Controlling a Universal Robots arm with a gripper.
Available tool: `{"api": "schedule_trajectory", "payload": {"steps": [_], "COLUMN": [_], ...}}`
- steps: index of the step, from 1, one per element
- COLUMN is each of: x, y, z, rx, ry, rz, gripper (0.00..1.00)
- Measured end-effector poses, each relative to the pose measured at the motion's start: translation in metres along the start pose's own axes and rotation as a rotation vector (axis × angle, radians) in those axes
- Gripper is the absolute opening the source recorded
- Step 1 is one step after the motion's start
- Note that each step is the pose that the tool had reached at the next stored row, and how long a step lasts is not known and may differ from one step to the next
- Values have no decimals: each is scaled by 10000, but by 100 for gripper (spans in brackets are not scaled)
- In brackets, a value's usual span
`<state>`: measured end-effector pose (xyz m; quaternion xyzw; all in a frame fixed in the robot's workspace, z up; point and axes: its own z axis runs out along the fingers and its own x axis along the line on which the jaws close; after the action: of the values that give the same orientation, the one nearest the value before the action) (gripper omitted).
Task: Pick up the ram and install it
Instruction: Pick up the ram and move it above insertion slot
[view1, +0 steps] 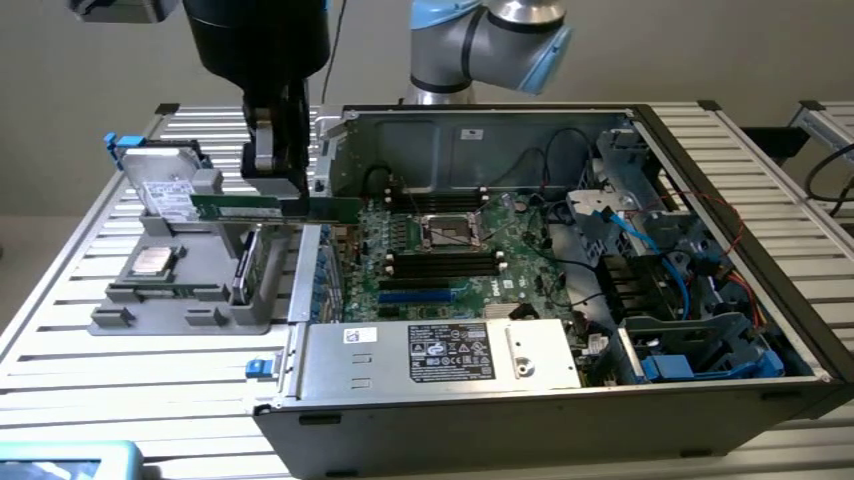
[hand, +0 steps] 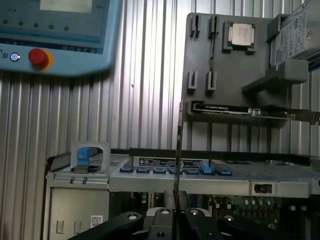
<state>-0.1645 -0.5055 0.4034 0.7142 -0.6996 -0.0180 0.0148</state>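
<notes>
My gripper (view1: 283, 185) is shut on the ram (view1: 220, 207), a thin green circuit-board stick held level and lengthwise in the air. It hangs above the gap between the grey parts holder (view1: 174, 310) and the wall of the open computer case (view1: 534, 410) on the exterior view's left. In the wrist view the ram (hand: 177, 150) appears edge-on as a thin line rising from between my gripper (hand: 176, 212) jaws. The motherboard (view1: 454, 255) lies flat inside the case, with long black memory slots (view1: 447, 262) near its middle.
The parts holder (hand: 225, 100) carries a silvery processor chip (view1: 150, 262), an upright expansion card (view1: 246, 265) and a drive (view1: 167, 190). Cables and drive bays crowd the case at the exterior view's right. A teach pendant (hand: 55, 35) lies on the slatted table.
</notes>
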Motion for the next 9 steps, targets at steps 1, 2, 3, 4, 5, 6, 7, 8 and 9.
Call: {"api": "schedule_trajectory", "payload": {"steps": [1,2,3,4,5,6,7,8,9], "x": [0,0,0,0,-1,-1,-1,-1,-1], "y": [-47,-92,-137,-182,-229,-275,-321,-366,-412], "z": [6,12,17,22,28,34,40,45,50], "rx": [0,-1,-1,-1,-1,-1,0,-1,-1], "ry": [0,0,0,-1,0,0,-1,0,0], "rz": [-1,-1,-1,-1,-3,-3,-3,-4,-5], "gripper": [14,14,14,14,14,14,14,14,14]}}
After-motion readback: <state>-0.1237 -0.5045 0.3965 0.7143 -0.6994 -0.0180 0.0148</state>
